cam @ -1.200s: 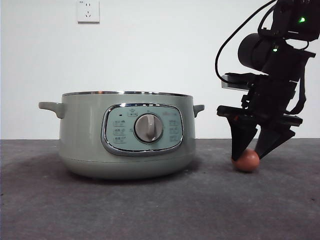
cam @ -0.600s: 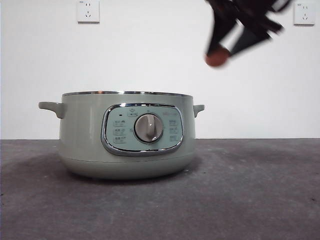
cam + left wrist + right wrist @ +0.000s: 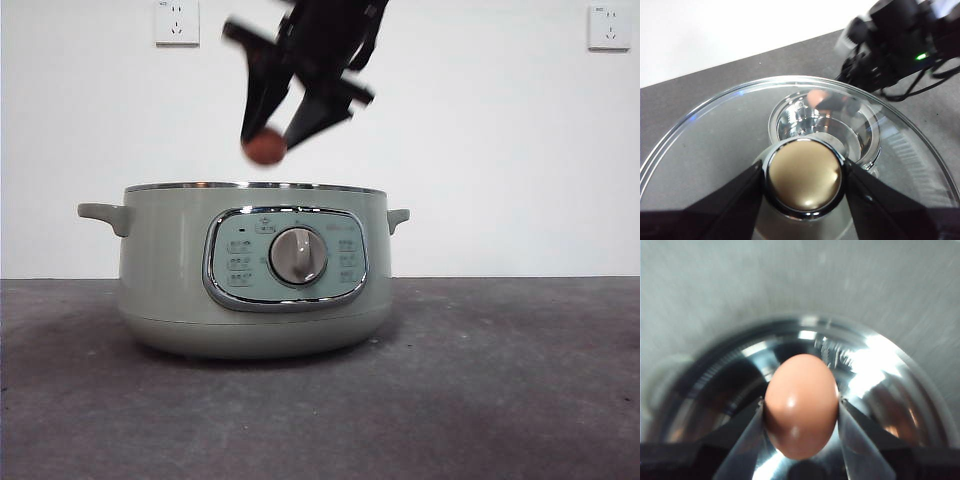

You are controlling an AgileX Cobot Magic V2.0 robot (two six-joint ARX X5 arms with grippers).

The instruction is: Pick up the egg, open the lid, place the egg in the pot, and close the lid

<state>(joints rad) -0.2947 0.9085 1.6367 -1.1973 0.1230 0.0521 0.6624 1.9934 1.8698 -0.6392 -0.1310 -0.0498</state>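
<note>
A plain white wall stands behind a dark grey table (image 3: 520, 400) that bears the sage-green pot (image 3: 250, 270), standing open. Above its rim, the right gripper (image 3: 268, 140) clamps the brown egg (image 3: 265, 147) between its jaws, over the shiny bowl. The left gripper (image 3: 802, 175) grips the knob of the glass lid (image 3: 715, 135), held up, seemingly above the pot. The step appears to be placing the egg; next calls for lowering gently before release.

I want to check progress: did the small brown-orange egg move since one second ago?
Yes. The small brown-orange egg, held by the right gripper, left the table right of the pale green pot and now hangs above its rim.
</note>
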